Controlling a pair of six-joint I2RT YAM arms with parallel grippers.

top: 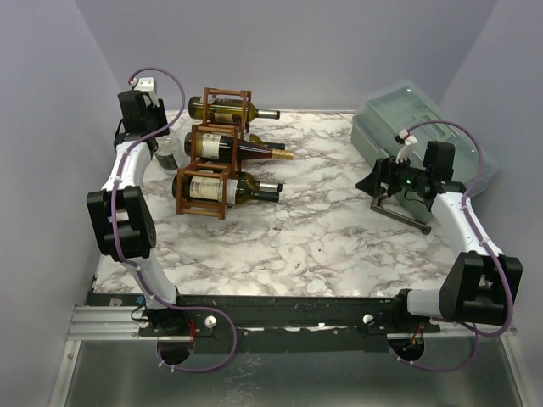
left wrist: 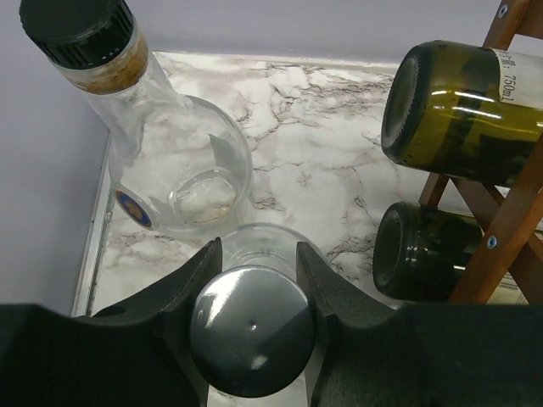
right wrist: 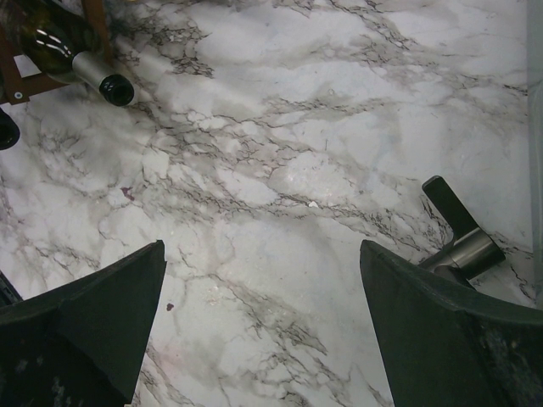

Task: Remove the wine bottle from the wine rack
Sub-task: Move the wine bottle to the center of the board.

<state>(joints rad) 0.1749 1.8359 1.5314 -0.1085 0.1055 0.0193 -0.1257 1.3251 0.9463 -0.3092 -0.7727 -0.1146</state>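
While left gripper (left wrist: 257,251) clamps silver-capped bottle (left wrist: 250,341), right gripper (right wrist: 261,254) gapes, racked bottles (top: 233,149) point right

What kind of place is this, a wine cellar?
Most likely a robot test cell, not a cellar: the left arm and right arm are bolted to a rail, plain walls box in a marble-patterned table, and one small wine rack looks like a prop.
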